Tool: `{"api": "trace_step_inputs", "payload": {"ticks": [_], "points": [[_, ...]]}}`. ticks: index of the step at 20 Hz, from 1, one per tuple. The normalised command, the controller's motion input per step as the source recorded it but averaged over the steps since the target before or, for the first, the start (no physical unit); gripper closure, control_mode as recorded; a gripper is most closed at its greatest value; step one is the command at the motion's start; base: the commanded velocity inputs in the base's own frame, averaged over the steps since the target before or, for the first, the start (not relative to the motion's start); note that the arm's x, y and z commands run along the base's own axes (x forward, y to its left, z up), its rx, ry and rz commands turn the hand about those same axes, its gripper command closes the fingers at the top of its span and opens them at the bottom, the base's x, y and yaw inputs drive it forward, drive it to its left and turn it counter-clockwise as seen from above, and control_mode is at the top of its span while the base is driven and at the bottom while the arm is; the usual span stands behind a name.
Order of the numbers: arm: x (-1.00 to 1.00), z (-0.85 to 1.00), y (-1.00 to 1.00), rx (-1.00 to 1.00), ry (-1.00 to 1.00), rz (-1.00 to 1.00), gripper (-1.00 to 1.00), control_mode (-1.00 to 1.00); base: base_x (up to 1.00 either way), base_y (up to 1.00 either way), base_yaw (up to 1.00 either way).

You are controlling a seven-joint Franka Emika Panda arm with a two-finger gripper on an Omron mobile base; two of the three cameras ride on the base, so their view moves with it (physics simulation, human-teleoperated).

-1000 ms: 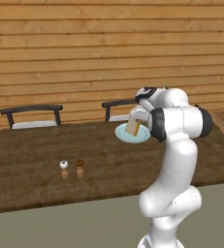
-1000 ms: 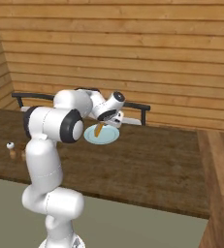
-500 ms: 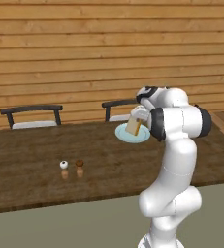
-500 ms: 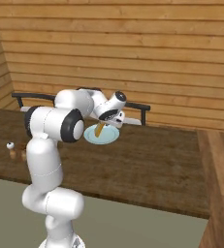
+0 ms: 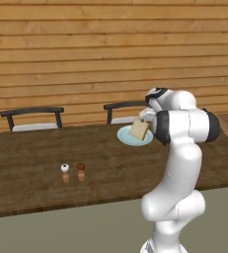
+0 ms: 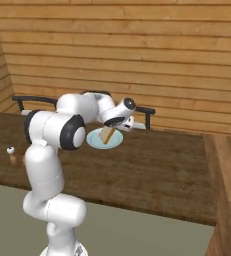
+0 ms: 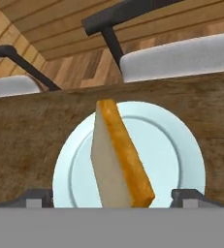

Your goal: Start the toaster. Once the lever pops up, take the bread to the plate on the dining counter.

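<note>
The bread (image 7: 116,160), a tan slice with a darker crust, stands on edge and leans over the pale blue-white plate (image 7: 174,145). The plate (image 5: 129,139) lies on the dark brown dining counter (image 5: 31,153) near its far edge. My gripper (image 7: 112,198) hangs just above the plate, open, its fingertips (image 7: 33,197) wide apart on either side of the slice and clear of it. From the base views, the bread (image 5: 139,129) (image 6: 106,135) sits right under the gripper (image 5: 145,121) (image 6: 118,125). The toaster and its lever are out of view.
Two dark-framed chairs (image 5: 34,116) (image 5: 124,109) stand behind the counter against a wooden plank wall. A small white shaker (image 5: 65,168) and a brown one (image 5: 81,167) stand mid-counter to the left. A lighter wood surface (image 6: 227,190) adjoins the counter at right.
The jaws have gone from shut on the bread to wide open. The slice now rests tilted on the plate. The arm has barely moved.
</note>
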Motion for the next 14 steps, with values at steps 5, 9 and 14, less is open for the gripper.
{"api": "trace_step_inputs", "payload": {"ticks": [5,9,14], "points": [[-0.24,0.05,-0.32,0.00,-0.21,0.00,-1.00,-1.00,0.00,0.00,0.00],[-0.16,0.20,-0.25,0.00,-0.20,-0.01,-1.00,-1.00,0.00,0.00,0.00],[-0.12,0.49,0.23,-0.09,-0.02,-0.05,-1.00,-1.00,0.00,0.00,0.00]]}}
